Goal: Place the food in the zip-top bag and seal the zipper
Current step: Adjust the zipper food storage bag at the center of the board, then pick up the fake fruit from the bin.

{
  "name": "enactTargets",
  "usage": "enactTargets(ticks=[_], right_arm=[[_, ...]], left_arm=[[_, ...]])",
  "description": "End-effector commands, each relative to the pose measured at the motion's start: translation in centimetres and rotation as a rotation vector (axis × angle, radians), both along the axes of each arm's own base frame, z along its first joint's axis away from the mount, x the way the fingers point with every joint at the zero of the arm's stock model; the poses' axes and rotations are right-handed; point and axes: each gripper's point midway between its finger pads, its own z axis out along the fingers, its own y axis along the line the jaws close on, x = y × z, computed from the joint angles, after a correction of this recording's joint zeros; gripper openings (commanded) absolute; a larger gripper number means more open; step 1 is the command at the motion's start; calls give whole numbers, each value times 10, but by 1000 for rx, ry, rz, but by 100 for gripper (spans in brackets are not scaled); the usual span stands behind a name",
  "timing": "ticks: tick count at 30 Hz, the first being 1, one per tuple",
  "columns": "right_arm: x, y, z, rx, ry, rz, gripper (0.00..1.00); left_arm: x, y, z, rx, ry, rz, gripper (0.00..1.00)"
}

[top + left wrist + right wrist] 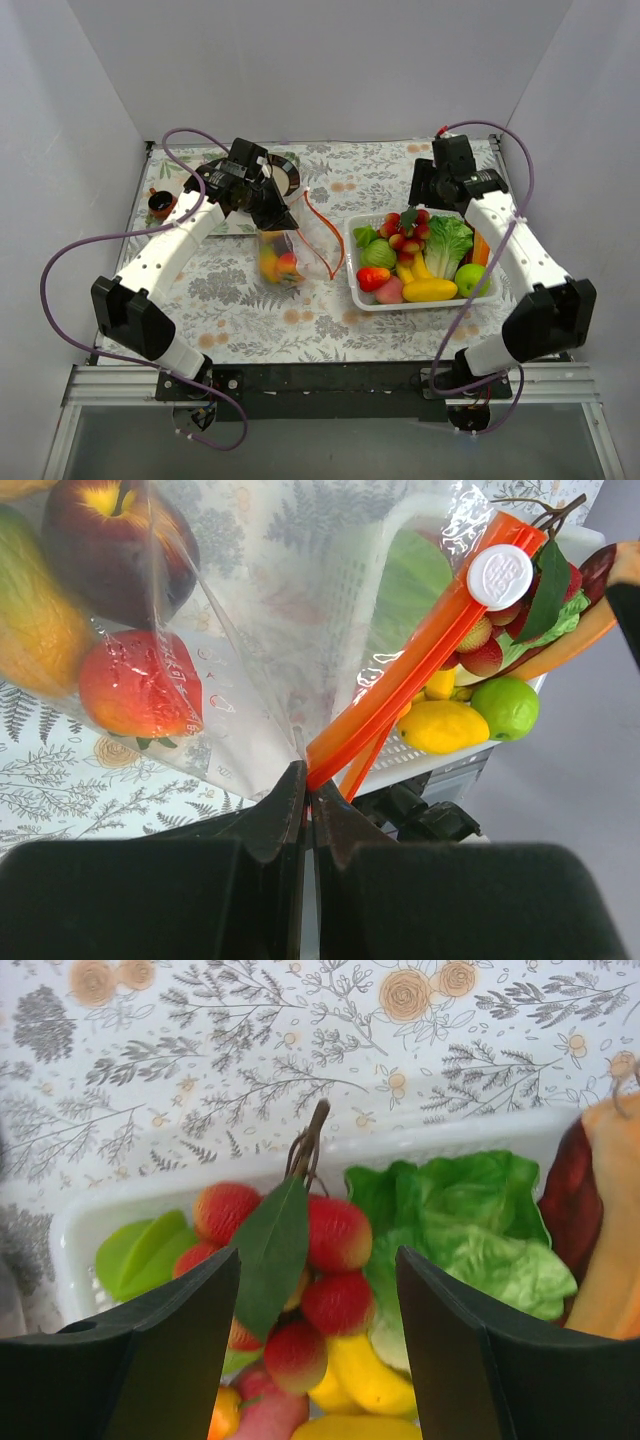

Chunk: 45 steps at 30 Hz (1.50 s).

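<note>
The clear zip-top bag (288,256) hangs from my left gripper (274,216) at table centre-left, with several toy fruits inside. In the left wrist view the gripper (308,780) is shut on the bag's top edge at the end of the orange-red zipper (420,660), which carries a white slider (500,577). An apple (110,530) and a red fruit (140,685) lie inside the bag. My right gripper (428,198) is open above the white basket's far side. Its jaws (318,1260) are well above a bunch of red lychees (340,1235) with a green leaf, not touching it.
The white basket (352,262) at the right holds lettuce (447,243), a green apple (471,279), yellow fruits (430,290) and red ones. A small brown cup (160,204) stands at the far left. A dark round object (286,172) lies behind the left gripper.
</note>
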Motion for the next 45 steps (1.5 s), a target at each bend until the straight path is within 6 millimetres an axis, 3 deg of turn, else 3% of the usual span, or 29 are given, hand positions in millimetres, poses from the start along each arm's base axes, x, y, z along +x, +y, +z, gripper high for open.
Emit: enactTargets(ticks=[1, 5, 9, 13, 15, 19, 20, 21, 26, 28, 30, 34, 45], right_arm=[[50, 0, 6, 55, -18, 49, 70], [79, -1, -17, 84, 45, 45, 70], [85, 5, -35, 101, 115, 70, 65], [72, 6, -50, 101, 161, 78, 64], [71, 5, -45, 105, 121, 80, 64], [63, 3, -62, 100, 164, 77, 61], [59, 11, -65, 125, 182, 109, 59], [58, 12, -67, 128, 189, 113, 54], [52, 15, -73, 121, 195, 121, 46], [50, 17, -74, 123, 200, 127, 33], [48, 17, -71, 124, 194, 127, 18], [42, 17, -57, 133, 168, 131, 3], [14, 11, 4, 163, 14, 125, 1]], left_arm=[[-4, -2, 11, -15, -30, -33, 0], [-5, 2, 16, -4, -48, -29, 0], [-7, 3, 16, -4, -50, -29, 0], [-8, 4, 13, -1, -46, -26, 0], [-7, 4, 12, -1, -44, -27, 0], [-7, 3, 11, -4, -40, -28, 0], [-7, 3, 12, -3, -43, -27, 0], [-7, 3, 12, -2, -42, -24, 0], [-9, 5, 12, -3, -44, -19, 0], [-9, 5, 10, -2, -39, -18, 0], [-10, 5, 10, -4, -38, -18, 0], [-10, 5, 10, -1, -38, -18, 0], [-7, 2, 6, -5, -27, -20, 0]])
